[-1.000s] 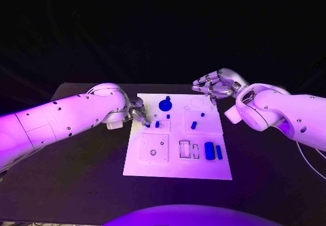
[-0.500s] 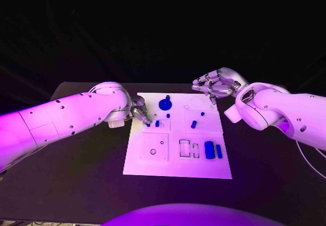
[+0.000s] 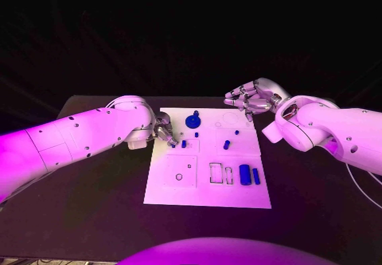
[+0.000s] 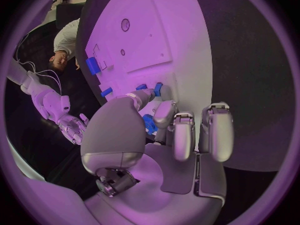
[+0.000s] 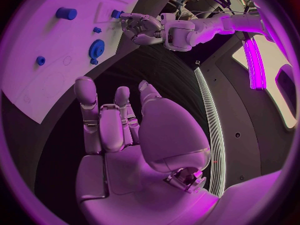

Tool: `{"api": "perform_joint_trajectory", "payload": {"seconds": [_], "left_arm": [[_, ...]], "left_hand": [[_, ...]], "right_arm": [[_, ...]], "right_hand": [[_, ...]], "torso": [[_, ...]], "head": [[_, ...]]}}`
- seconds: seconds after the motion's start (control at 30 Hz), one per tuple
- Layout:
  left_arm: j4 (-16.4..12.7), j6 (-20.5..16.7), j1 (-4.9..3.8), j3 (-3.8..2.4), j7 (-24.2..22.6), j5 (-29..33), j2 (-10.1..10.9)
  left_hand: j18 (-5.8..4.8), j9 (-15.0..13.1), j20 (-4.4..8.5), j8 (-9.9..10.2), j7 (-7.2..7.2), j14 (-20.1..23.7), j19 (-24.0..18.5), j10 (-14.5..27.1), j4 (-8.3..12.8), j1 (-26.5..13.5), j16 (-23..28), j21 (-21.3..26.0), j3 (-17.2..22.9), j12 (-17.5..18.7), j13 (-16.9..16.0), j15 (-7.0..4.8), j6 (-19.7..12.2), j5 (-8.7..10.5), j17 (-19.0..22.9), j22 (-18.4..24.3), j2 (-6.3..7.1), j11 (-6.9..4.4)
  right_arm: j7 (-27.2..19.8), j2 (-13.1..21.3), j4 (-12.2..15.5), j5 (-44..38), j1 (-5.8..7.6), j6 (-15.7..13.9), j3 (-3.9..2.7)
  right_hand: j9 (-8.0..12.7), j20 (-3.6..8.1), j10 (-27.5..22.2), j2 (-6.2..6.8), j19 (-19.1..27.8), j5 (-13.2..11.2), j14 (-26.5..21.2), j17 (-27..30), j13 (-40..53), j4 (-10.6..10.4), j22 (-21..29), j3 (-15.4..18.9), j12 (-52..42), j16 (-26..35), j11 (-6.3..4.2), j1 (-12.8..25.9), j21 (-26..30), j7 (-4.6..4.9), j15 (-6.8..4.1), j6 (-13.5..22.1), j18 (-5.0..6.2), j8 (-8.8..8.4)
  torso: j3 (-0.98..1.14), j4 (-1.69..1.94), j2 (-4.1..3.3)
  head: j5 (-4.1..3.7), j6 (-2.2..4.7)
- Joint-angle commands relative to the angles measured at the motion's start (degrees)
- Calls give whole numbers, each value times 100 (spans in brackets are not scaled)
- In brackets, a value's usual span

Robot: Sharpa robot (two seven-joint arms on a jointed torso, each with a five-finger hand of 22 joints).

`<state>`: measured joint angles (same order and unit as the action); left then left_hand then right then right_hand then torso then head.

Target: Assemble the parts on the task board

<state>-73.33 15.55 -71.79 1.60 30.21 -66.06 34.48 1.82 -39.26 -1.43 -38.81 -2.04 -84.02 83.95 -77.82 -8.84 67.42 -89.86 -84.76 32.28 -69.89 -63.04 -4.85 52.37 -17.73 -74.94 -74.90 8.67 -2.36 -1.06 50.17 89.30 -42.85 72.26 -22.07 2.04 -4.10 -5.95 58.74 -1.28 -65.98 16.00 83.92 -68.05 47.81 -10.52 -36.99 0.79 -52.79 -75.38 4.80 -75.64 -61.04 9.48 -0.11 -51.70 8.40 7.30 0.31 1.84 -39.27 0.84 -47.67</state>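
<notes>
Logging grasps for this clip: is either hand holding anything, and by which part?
The left hand pinches a small blue part at the board's left edge; the exact hold point is hidden. The right hand holds nothing.

A black table [image 3: 88, 204] is seen beneath everything, its dark top spreading out on all sides of the task board [image 3: 208, 196]. The task board, a white rectangular plate, is laid flat and directly on the table near its middle, with its long sides running away from the robot. A broad strip of bare table is left beside each long side of the task board, and a further band is left between the board's near edge and the table's near side. The table's far edge lies just beyond the board's far edge.
</notes>
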Motion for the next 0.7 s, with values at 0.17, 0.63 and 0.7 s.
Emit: {"api": "perform_joint_trajectory", "payload": {"seconds": [0.17, 0.63, 0.7], "left_arm": [[44, -68, 28, 17, 119, -64, -24], [59, -441, 31, -3, 10, 19, 55], [35, -496, 30, -11, 2, 43, 85]], "left_hand": [[-41, -22, 60, -11, 99, -598, 346, -68, 440, -220, -14, -30, 278, -26, -20, -82, 160, -14, -1506, -1114, -2, -39], [-16, -64, 73, 67, 78, -598, 299, 37, -205, -969, -14, 77, -938, 104, 126, -81, 247, 41, -1506, -1051, 144, -23], [-13, -74, 68, 79, 69, -598, 293, 78, -320, -1055, -14, 91, -1160, 143, 174, -76, 220, 41, -1506, -1043, 157, -15]], "right_arm": [[-7, -13, -10, -15, -16, 89, 0], [-12, -7, -15, -14, -28, 84, 1], [-12, -6, -15, -14, -31, 87, 1]], "right_hand": [[1, -3, -13, -61, -18, 59, -14, 33, -28, -39, 41, 32, -25, 35, -25, -2, 42, 5, 15, 12, 99, 37], [3, -4, -23, -68, -5, 113, -26, 65, -38, -63, 75, 62, -30, 61, -24, -10, 70, 6, 16, 23, 103, 40], [3, -4, -23, -68, -5, 113, -26, 65, -38, -63, 75, 62, -30, 61, -24, -10, 70, 6, 16, 23, 103, 40]], "torso": [[-2, 5, 5], [-11, 5, 3], [-9, 1, 2]], "head": [[-2, 2], [-10, 28], [-14, 34]]}}
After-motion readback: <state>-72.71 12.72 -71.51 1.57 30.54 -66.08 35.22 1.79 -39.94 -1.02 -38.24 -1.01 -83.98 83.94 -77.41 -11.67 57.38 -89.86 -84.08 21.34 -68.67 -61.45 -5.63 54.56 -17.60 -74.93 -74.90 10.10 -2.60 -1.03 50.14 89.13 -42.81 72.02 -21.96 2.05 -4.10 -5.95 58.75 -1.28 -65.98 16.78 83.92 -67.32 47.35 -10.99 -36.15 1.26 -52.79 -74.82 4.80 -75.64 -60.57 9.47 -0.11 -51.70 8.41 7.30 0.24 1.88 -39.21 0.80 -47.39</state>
